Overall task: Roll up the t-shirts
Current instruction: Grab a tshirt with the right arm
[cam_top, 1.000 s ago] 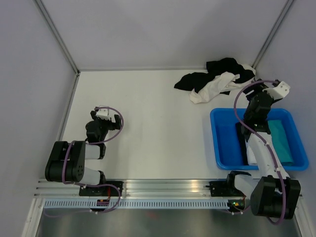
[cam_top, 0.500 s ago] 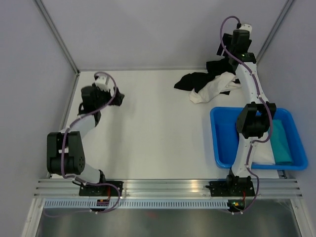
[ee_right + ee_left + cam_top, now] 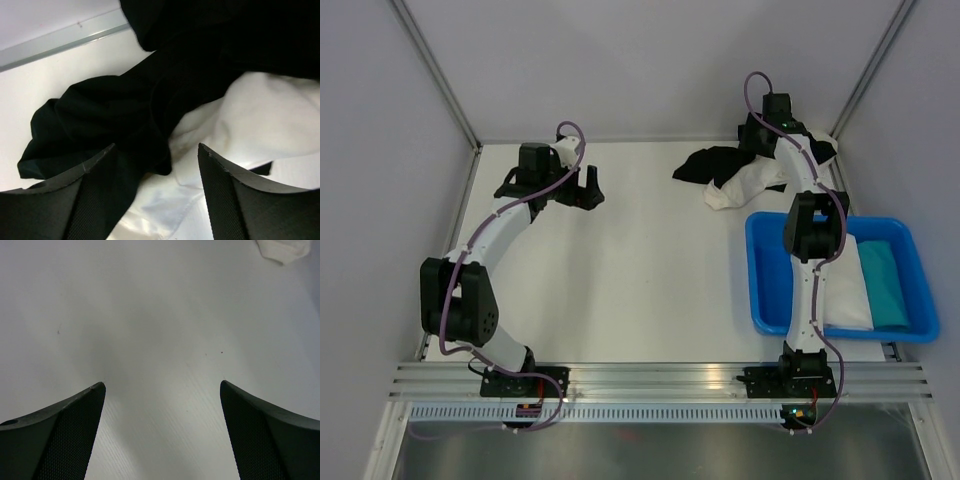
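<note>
Right now we are holding our right tool (image 3: 156,150) just above the black t-shirt (image 3: 105,115), its jaws standing wide apart and gripping nothing. Our left tool (image 3: 162,385), likewise spread and empty, is hanging over the white surface (image 3: 650,280), well apart from the clothes. Grey walls (image 3: 650,60) are enclosing the surface. The black shirt is lying crumpled, tangled with a white t-shirt (image 3: 260,115) in the far right corner; a teal t-shirt (image 3: 888,285) is resting in a blue bin (image 3: 757,285).

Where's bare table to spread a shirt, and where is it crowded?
Bare: middle of the table, between left end effector and blue bin. Crowded: far right corner, black t-shirt and white t-shirt heaped under the right end effector.
</note>
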Controlling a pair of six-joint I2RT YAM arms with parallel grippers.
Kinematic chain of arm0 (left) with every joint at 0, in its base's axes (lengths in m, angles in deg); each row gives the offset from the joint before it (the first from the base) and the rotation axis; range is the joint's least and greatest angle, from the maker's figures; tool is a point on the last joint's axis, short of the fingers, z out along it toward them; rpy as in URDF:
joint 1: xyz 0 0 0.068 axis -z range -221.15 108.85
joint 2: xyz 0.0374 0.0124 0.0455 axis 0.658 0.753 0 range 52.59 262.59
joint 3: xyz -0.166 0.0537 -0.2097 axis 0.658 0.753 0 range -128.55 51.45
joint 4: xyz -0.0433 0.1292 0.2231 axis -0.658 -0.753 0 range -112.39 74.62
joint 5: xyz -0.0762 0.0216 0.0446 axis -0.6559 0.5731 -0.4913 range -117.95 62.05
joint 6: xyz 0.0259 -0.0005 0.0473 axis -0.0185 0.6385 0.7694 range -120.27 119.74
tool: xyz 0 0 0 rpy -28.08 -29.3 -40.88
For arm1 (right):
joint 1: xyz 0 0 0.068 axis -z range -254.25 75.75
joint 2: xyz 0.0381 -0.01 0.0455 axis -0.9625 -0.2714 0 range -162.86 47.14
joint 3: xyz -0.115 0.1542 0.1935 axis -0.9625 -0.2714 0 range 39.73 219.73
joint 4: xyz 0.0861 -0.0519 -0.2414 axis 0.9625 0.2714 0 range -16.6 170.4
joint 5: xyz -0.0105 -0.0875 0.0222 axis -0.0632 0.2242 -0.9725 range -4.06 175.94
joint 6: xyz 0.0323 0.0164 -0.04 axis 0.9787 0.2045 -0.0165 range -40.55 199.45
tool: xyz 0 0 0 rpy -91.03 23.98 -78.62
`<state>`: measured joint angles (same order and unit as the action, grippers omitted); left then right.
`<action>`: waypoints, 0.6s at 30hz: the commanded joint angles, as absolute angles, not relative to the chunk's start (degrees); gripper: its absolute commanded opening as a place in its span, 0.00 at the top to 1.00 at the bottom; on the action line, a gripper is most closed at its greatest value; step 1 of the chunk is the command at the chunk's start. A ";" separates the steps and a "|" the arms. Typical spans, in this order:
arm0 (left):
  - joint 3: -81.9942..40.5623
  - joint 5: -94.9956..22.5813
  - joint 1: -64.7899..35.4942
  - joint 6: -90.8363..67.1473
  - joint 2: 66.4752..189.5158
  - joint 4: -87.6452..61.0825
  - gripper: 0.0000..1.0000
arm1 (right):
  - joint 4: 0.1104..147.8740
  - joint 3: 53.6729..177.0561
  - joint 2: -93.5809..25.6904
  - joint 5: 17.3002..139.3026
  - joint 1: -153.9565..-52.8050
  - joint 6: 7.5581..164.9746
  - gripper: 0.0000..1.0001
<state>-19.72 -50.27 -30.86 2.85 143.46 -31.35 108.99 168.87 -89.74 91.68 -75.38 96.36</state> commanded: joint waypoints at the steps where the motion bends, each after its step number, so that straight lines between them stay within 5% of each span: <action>1: -20.27 -48.08 -30.69 5.88 141.27 -34.98 0.00 | 108.03 170.68 -91.64 89.99 -76.36 98.61 0.30; 9: -20.44 -46.49 -30.42 5.54 142.32 -34.98 0.00 | 107.41 172.09 -94.54 90.77 -77.24 99.84 0.40; 14: -20.09 -46.49 -30.42 5.71 142.50 -34.99 0.00 | 107.06 171.13 -93.32 92.53 -77.24 98.79 0.89; 16: -19.83 -46.67 -30.42 5.89 142.50 -35.07 0.00 | 106.71 169.91 -91.83 93.58 -77.42 97.65 1.00; 18: -19.74 -47.10 -30.42 6.06 142.50 -34.98 0.00 | 105.92 168.41 -88.68 94.47 -77.77 95.46 1.00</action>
<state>-19.72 -47.34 -30.67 4.14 143.42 -35.00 107.68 169.05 -93.90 91.88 -77.30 98.22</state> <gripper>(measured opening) 0.996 0.021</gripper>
